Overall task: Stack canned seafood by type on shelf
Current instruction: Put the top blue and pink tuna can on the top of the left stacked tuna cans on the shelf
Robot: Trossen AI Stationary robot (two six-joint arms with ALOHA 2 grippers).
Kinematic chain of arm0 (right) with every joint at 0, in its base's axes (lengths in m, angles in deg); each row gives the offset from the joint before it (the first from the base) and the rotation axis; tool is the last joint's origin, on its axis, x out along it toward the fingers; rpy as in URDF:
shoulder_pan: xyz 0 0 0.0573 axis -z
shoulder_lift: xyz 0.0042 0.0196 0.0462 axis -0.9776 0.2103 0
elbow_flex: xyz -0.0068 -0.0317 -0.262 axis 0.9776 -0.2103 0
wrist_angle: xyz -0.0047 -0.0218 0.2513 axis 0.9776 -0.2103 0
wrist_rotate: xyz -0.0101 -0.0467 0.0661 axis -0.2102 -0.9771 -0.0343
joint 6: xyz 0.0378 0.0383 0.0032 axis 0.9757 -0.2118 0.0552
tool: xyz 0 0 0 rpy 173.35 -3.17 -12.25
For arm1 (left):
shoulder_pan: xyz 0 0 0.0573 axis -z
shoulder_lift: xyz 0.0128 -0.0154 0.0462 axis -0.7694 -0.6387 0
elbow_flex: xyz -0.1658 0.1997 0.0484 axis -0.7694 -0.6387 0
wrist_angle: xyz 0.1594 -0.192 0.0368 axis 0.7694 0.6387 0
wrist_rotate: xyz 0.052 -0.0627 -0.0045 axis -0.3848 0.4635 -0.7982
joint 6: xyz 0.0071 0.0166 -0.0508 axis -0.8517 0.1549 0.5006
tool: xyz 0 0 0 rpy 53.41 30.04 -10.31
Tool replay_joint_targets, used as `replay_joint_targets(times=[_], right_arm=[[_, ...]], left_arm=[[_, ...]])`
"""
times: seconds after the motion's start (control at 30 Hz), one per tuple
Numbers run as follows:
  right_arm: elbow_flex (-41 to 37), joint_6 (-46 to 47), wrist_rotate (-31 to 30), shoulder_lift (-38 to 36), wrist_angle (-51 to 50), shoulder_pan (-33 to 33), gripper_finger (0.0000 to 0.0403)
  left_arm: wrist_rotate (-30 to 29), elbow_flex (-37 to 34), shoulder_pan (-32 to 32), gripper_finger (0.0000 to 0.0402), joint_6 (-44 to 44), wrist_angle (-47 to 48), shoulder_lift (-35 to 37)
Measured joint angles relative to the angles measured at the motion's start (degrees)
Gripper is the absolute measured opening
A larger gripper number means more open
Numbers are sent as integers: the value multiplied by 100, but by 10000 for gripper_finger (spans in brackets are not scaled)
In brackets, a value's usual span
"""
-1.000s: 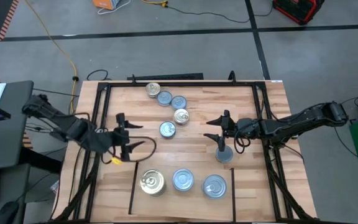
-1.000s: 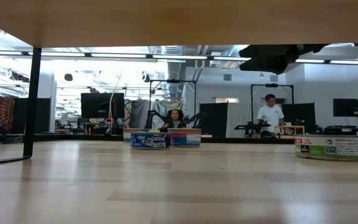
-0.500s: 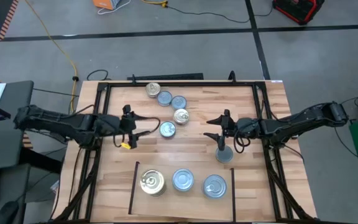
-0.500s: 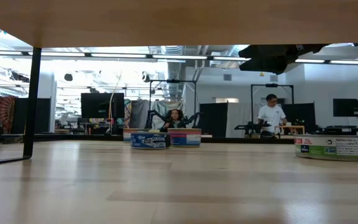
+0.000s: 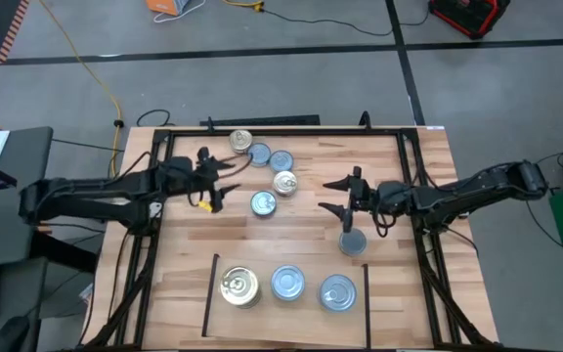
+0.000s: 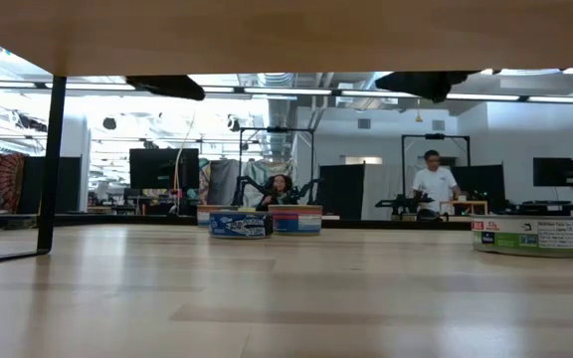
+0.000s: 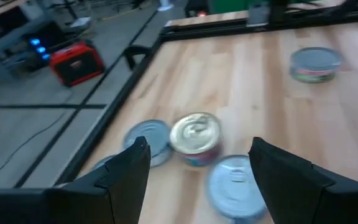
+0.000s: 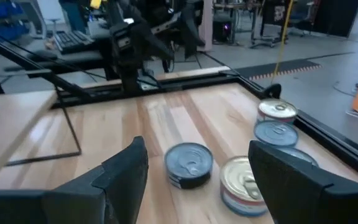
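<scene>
Both arms reach inward, left hand (image 5: 225,179) and right hand (image 5: 340,196) open-fingered.

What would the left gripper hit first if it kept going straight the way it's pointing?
Probably the gold-topped can, centered between the open left gripper's fingers in its wrist view; depth is hard to judge.

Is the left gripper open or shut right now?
Open. The left gripper has its fingers spread wide with nothing between them, above the loose cans.

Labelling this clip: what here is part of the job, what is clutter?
Job: loose tins, stacked tins, shelf, left tool, right tool.
Clutter: black frame, yellow cable, red case.
</scene>
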State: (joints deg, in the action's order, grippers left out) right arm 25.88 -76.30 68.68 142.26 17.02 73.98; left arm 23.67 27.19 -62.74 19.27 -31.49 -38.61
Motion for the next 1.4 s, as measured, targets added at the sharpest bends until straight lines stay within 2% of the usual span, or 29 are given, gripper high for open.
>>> replay_joint_targets(times=[0.27,0.5,0.7,0.77,0.9,1.03,1.23,1.4], right_arm=[[0,-167,1,2,-225,382,302],[0,-631,3,2,-223,805,302],[0,-1077,211,2,-185,1171,302],[0,-1129,507,2,-178,1348,302],[2,-1175,1047,2,-175,1720,302],[4,-1433,1162,2,-175,1982,302],[98,-1493,1887,2,-130,2250,302],[163,-1717,2018,2,-137,2187,302]], left_arm=[[-30,0,-1210,264,-106,-926,-948],[220,0,-2069,262,-1203,-1224,-2196],[144,2,-2125,246,-2507,-1502,-3050],[-123,2,-2069,238,-2627,-1572,-3278],[-1034,10,-1980,220,-2747,-1857,-3571],[-1140,112,-1924,202,-3096,-2058,-3762],[-1233,348,-1925,188,-3379,-2076,-4282],[-2024,553,-1884,179,-3801,-2104,-4734]])
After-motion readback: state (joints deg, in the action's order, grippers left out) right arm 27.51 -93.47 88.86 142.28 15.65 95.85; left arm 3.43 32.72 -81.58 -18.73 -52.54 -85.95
